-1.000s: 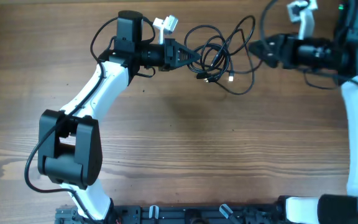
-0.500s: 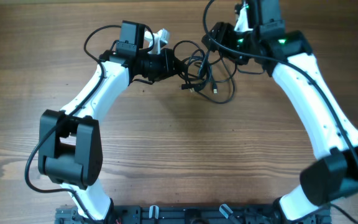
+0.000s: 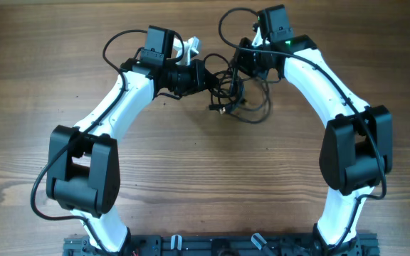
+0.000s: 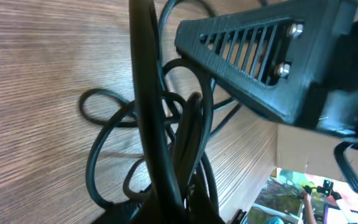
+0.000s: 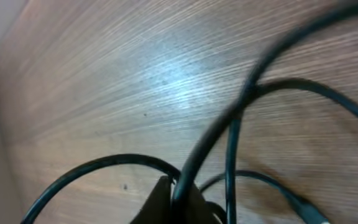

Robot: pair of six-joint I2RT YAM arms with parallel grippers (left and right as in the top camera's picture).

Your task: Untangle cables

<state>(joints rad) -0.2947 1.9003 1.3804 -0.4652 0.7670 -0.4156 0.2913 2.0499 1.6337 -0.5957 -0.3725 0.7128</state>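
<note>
The cables point(image 3: 251, 107) hang in one loose bunch above the table point(image 3: 212, 178), at its far side, right between the two claws. Most loops sag toward the near side of the bunch, and a small plug end point(image 3: 221, 109) pokes out at its left.

The left claw point(image 3: 208, 77) is closed tight on a strand at the bunch's left edge. In the left wrist view that strand point(image 4: 148, 124) runs straight down the middle, with other loops crossing behind it above the wood.

The right claw point(image 3: 242, 62) is also pinched closed, gripping a strand at the bunch's upper right. Its wrist view shows a blurred cord point(image 5: 229, 118) leading into the dark fingertips at the bottom.

The two claws sit very near each other. Bare wood spreads wide between the arms, reaching a black rail point(image 3: 212, 245) along the near edge.
</note>
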